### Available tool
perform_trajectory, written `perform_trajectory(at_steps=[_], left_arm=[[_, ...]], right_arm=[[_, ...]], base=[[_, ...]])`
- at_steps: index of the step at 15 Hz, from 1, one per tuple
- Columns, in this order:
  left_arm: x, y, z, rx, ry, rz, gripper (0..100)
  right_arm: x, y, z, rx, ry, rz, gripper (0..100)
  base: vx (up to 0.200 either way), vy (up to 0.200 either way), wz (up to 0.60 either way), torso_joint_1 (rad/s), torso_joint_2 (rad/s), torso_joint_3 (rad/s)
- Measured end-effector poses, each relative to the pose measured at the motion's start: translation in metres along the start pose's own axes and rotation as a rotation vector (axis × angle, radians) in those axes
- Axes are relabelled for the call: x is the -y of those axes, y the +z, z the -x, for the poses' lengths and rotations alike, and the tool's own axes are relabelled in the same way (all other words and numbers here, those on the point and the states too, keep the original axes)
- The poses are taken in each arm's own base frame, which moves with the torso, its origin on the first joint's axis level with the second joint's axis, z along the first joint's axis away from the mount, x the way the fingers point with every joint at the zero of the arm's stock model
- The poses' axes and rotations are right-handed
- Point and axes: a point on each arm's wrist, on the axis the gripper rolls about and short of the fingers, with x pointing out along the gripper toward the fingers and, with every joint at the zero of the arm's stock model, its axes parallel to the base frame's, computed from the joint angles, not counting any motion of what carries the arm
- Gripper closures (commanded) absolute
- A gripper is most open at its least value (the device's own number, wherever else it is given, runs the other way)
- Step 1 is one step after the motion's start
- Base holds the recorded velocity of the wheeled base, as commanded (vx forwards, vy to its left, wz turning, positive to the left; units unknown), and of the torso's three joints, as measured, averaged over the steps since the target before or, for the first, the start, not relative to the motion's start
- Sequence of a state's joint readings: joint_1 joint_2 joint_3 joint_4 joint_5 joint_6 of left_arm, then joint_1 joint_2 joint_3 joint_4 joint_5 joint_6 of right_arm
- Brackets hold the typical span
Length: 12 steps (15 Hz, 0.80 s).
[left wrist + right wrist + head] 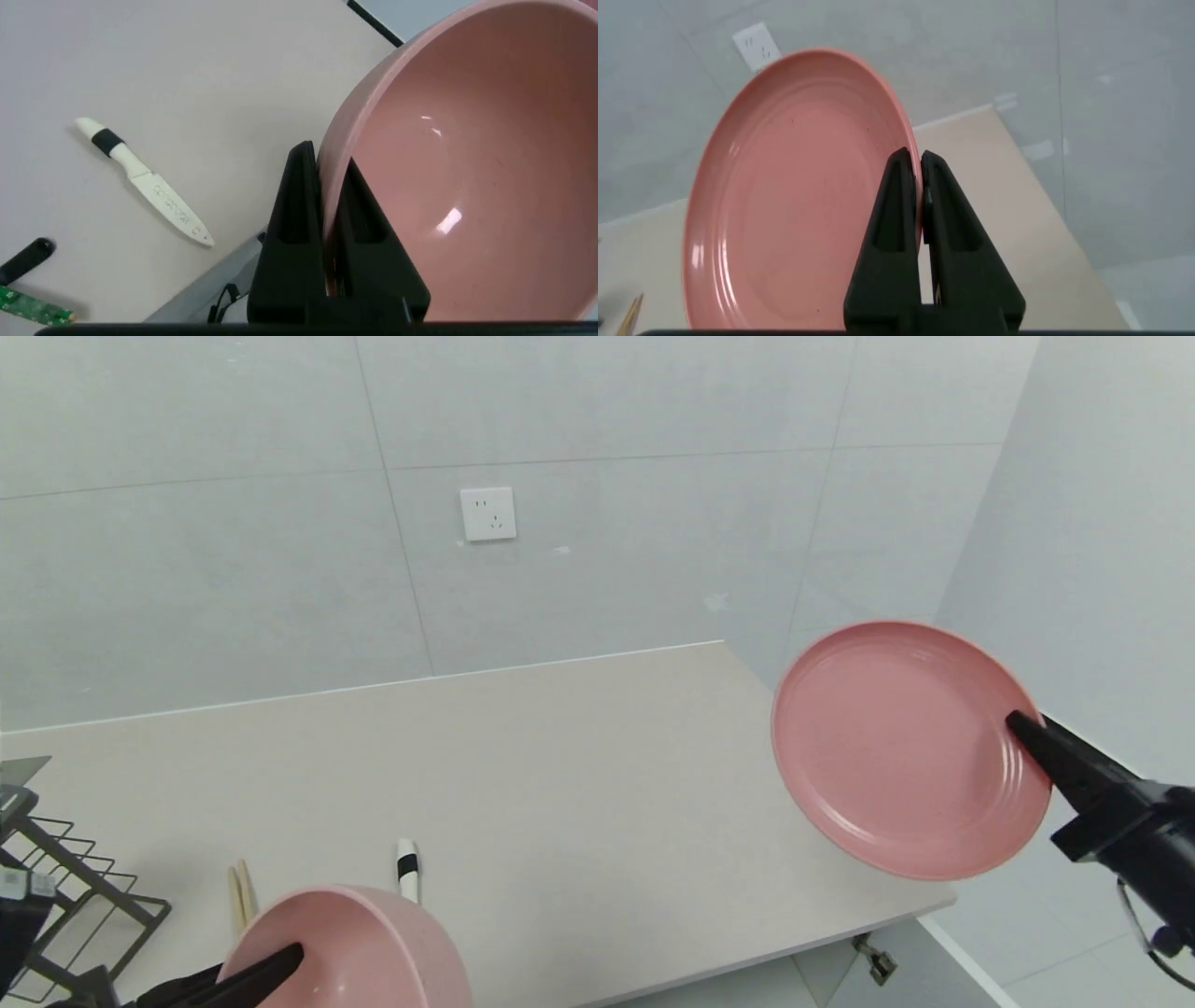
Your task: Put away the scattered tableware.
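My right gripper point(1019, 725) is shut on the rim of a pink plate point(901, 747), held tilted in the air over the table's right end; in the right wrist view the gripper point(918, 163) pinches the plate point(785, 196) at its edge. At the lower left, my left gripper point(289, 957) is shut on the rim of a pink bowl point(373, 943) above the table's front edge; in the left wrist view the gripper point(322, 163) clamps the bowl point(476, 149) wall. A white knife with a black band point(407, 868) point(145, 182) and wooden chopsticks point(241, 891) lie on the table.
A black wire dish rack point(65, 896) stands at the table's left end. The beige table point(560, 775) ends in a front right corner below the plate. A tiled wall with a socket point(487, 513) rises behind.
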<state>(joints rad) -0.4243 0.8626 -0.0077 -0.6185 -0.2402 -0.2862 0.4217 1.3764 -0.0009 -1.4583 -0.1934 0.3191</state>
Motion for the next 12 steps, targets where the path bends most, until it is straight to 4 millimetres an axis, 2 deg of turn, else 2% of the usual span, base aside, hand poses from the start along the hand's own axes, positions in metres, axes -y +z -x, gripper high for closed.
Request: perform_trajectory(at_steps=[3, 6, 7, 11, 12], left_arm=[[0.002, 0.011, -0.003, 0.032, -0.008, -0.015, 100], [0.008, 0.046, -0.016, 0.101, -0.015, -0.032, 100], [0.007, 0.05, -0.021, 0.09, -0.002, -0.029, 100], [-0.004, 0.044, -0.029, 0.061, 0.123, -0.003, 100], [-0.004, 0.043, -0.029, 0.06, 0.132, -0.001, 100]], right_arm=[[-0.004, -0.008, 0.011, -0.107, 0.024, 0.022, 100], [-0.005, -0.01, 0.019, -0.152, 0.044, 0.1, 100], [-0.005, -0.009, 0.02, -0.15, 0.046, 0.11, 100], [-0.006, -0.007, 0.023, -0.135, 0.053, 0.108, 100], [-0.005, -0.006, 0.023, -0.133, 0.052, 0.108, 100]], base=[[0.0, 0.0, 0.0, 0.0, 0.0, 0.0], [0.0, 0.0, 0.0, 0.0, 0.0, 0.0], [0.0, 0.0, 0.0, 0.0, 0.0, 0.0], [0.0, 0.0, 0.0, 0.0, 0.0, 0.0], [-0.2, 0.0, 0.0, 0.002, 0.0, 0.002]])
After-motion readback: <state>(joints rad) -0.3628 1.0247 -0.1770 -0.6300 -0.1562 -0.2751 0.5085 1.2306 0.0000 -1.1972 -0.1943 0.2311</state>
